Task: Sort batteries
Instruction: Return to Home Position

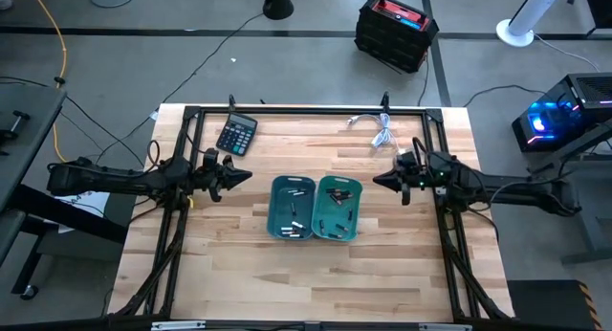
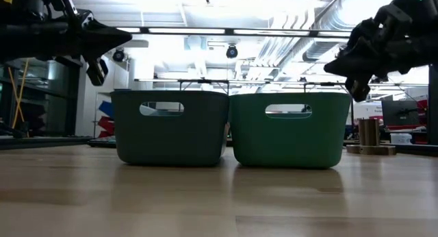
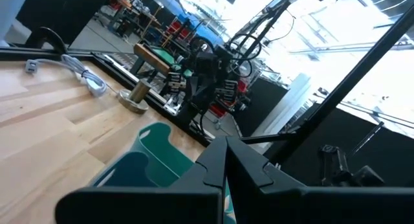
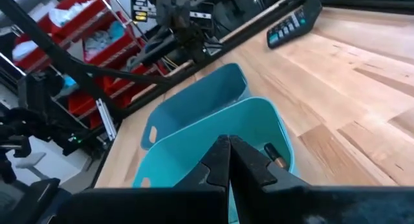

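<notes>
Batteries (image 1: 295,192) in 2 adjacent bins (image 1: 273,209)

Black calculator (image 1: 236,136) at the wooden worktop's (image 1: 239,274) ten o'clock, white coiled cable (image 1: 380,130) at one o'clock, black-and-red case (image 1: 396,31) on the floor (image 1: 306,73) beyond.

The setting is a robotics lab or workshop. Lower centre of the high view: a wooden table (image 1: 239,274) ringed by a black metal frame (image 1: 287,109), with the left arm (image 1: 105,178) and right arm (image 1: 516,189) mounted at its sides. Surroundings: bare grey floor (image 1: 143,44) crossed by a loose yellow cable (image 1: 60,55); a computer case lit blue (image 1: 547,121) at the right edge. Top of the low view: exposed ceiling ducts (image 2: 321,38) and strip lights (image 2: 178,30). Upper left of the right wrist view: red storage racks (image 4: 90,20).
</notes>
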`<act>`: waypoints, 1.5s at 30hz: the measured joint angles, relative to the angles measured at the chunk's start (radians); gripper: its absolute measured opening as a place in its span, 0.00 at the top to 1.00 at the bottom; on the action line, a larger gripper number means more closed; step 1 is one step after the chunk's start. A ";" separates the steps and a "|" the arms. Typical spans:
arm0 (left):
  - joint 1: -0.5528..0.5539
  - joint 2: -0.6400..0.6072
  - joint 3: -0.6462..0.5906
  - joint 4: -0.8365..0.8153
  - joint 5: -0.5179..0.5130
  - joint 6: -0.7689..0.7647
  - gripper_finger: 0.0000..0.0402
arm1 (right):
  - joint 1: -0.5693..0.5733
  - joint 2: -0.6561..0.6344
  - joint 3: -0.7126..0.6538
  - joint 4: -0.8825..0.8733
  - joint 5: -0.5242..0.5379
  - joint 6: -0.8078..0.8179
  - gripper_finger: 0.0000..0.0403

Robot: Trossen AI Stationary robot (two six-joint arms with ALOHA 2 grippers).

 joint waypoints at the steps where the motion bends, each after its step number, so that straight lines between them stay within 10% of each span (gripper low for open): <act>1: 0.000 0.000 0.000 0.000 0.000 0.000 1.00 | 0.002 0.000 -0.011 0.020 0.000 -0.001 1.00; 15: 0.000 -0.044 0.001 -0.030 0.000 0.000 1.00 | 0.041 0.002 -0.097 -0.009 0.098 -0.179 1.00; 33: 0.000 -0.481 0.003 -0.672 -0.014 0.000 1.00 | 0.041 -0.003 -0.097 -0.085 0.181 -0.183 1.00; 45: -0.018 -0.561 0.003 -0.672 -0.016 0.000 1.00 | 0.074 -0.337 -0.097 -0.186 0.183 -0.183 1.00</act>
